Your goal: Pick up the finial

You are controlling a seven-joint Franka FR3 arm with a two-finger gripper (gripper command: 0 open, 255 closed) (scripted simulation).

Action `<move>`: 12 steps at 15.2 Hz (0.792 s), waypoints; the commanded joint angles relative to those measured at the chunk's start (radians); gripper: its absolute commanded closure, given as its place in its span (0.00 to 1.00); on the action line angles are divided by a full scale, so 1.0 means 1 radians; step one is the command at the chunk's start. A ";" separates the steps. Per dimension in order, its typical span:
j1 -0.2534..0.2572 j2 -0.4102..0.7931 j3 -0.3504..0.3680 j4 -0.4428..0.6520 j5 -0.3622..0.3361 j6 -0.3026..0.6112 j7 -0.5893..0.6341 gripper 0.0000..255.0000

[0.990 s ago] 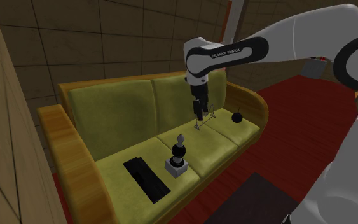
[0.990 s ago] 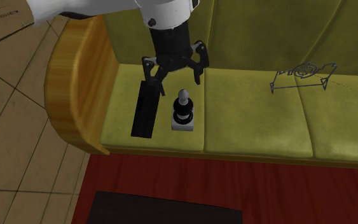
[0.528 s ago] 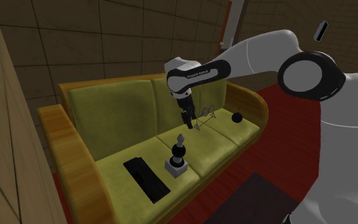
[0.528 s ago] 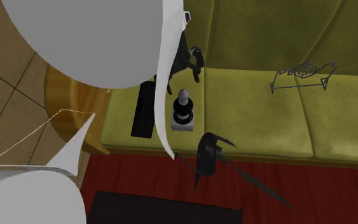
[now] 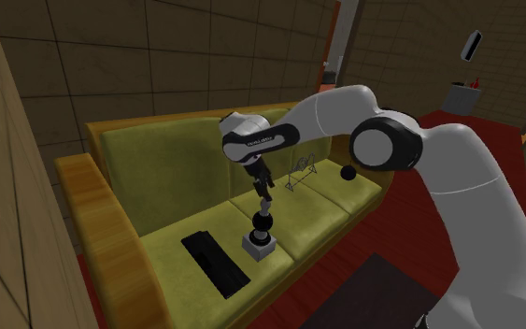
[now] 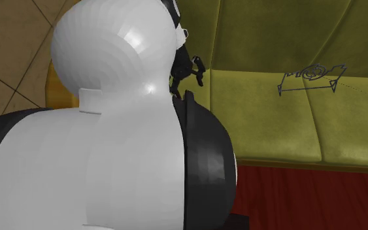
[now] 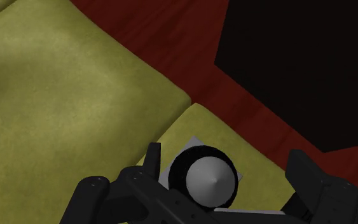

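Note:
The finial [image 5: 263, 222] stands upright on the left seat cushion of the sofa: a grey pointed tip over black rounded rings on a small grey square base [image 5: 259, 246]. My gripper [image 5: 265, 194] hangs just above its tip, pointing down. In the wrist view the finial [image 7: 210, 180] appears from above between my open fingers [image 7: 152, 159], closer to one finger, with no clear contact. The gripper [image 7: 227, 167] holds nothing. In the second exterior view my own arm hides the finial, and part of the gripper [image 6: 187, 66] peeks out behind it.
An olive sofa [image 5: 167, 168] with wooden arms carries a flat black box [image 5: 214, 264], a wire rack [image 5: 303, 173] and a black ball [image 5: 348, 173]. A red rug [image 5: 326, 271] and a dark mat [image 5: 373, 294] lie in front.
The arm has swung toward the shoulder view's left and come down from near the wire rack to just over the finial. Its elbow now blocks the second exterior view.

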 commanded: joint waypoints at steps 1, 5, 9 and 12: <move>0.004 0.040 -0.003 0.032 -0.009 -0.001 -0.007 0.00; 0.003 0.069 -0.003 0.028 -0.011 0.031 0.004 0.00; 0.003 0.089 -0.004 0.027 -0.012 0.050 0.011 0.00; 0.003 0.087 -0.004 0.025 -0.012 0.051 0.011 1.00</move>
